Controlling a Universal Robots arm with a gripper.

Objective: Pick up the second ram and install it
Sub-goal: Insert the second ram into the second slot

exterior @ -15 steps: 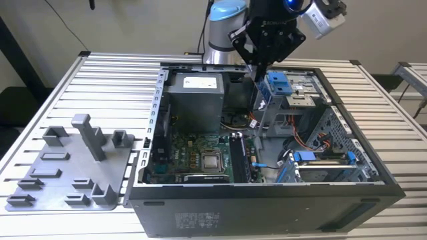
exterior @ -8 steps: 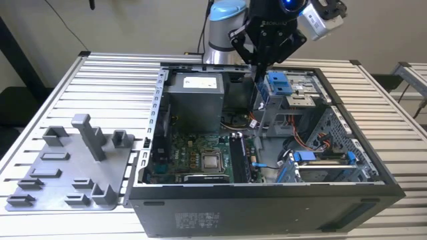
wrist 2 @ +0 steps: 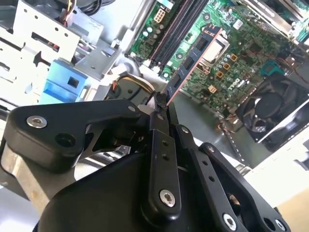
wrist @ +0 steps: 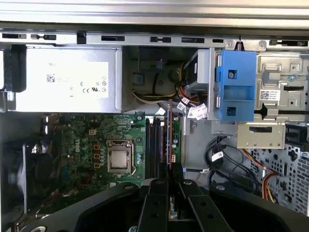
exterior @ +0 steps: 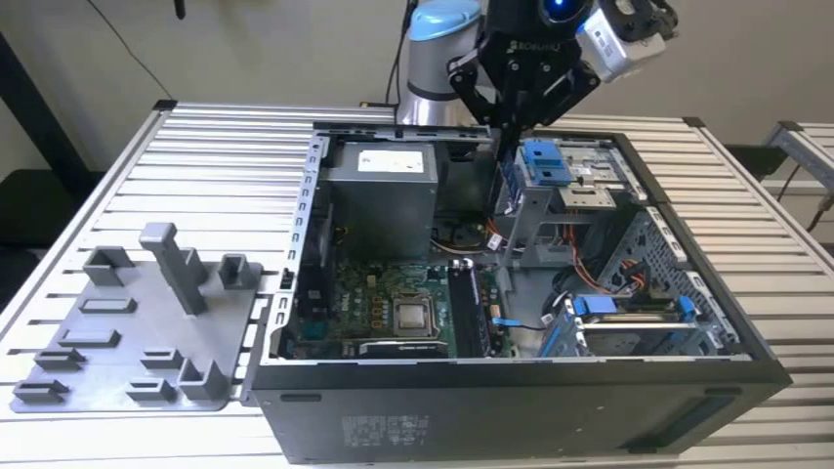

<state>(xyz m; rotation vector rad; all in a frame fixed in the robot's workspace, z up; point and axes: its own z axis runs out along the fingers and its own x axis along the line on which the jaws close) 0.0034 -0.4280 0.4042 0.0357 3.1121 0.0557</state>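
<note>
Hand (wrist 2: pixel 161 105) closed on one end of the second ram (wrist 2: pixel 190 63), above the open computer case (exterior: pixel 311 244). The stick's long axis runs out from the fingertips toward the motherboard; in the first wrist view it lies along the memory slots (wrist: pixel 154 145).

In the exterior view the arm (exterior: pixel 431 68) runs off the top edge of the frame, and the bottom edge cuts the computer case (exterior: pixel 521 410). In the second wrist view the second ram (wrist 2: pixel 186 67) stands edge-on, its chips impossible to make out, and the gripper (wrist 2: pixel 161 104) covers its held end.
</note>
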